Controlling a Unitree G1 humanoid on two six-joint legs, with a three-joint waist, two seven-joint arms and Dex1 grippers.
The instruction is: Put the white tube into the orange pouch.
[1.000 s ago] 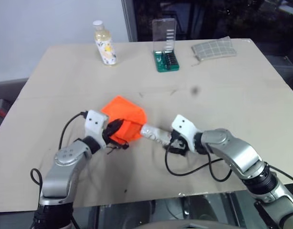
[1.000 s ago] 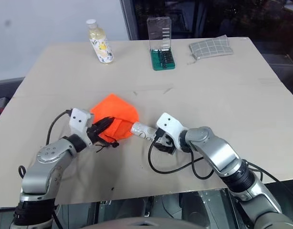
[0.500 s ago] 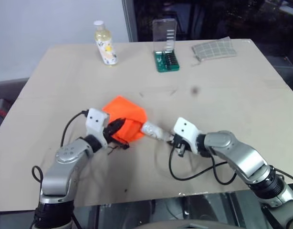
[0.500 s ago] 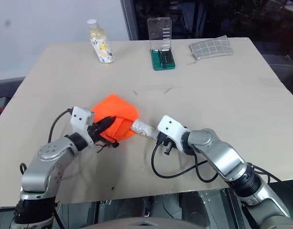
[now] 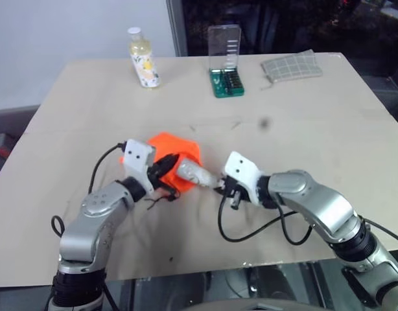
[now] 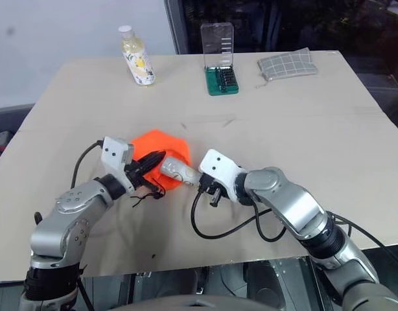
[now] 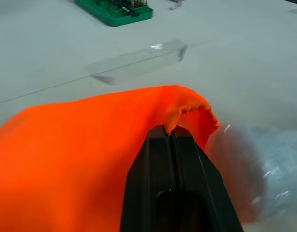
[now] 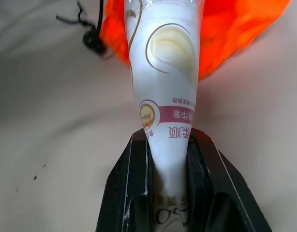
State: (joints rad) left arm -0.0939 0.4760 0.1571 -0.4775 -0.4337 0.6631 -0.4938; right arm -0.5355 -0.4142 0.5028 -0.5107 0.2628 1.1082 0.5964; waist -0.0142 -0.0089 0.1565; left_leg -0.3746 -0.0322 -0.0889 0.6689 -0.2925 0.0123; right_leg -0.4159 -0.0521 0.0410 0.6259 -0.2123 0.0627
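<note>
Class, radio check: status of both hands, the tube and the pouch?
Left hand shut on bright orange fabric pouch rim. Right hand shut on small white squeeze tube, tip at pouch mouth. Nothing in the way.

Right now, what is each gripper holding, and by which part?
Left gripper pinches the orange pouch at its mouth edge; right gripper clamps the white tube near its flat end.

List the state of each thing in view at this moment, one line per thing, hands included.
Left hand: shut on the pouch's mouth edge, holding it up.
Right hand: shut on the tube's flat end.
Tube: held off the table, cap end at the pouch's mouth, mostly still outside.
Pouch: mouth lifted, rest lying on the table.
Bottle: upright, capped.
Bit case: open, clear lid standing up.
Checked pouch: lying flat.
</note>
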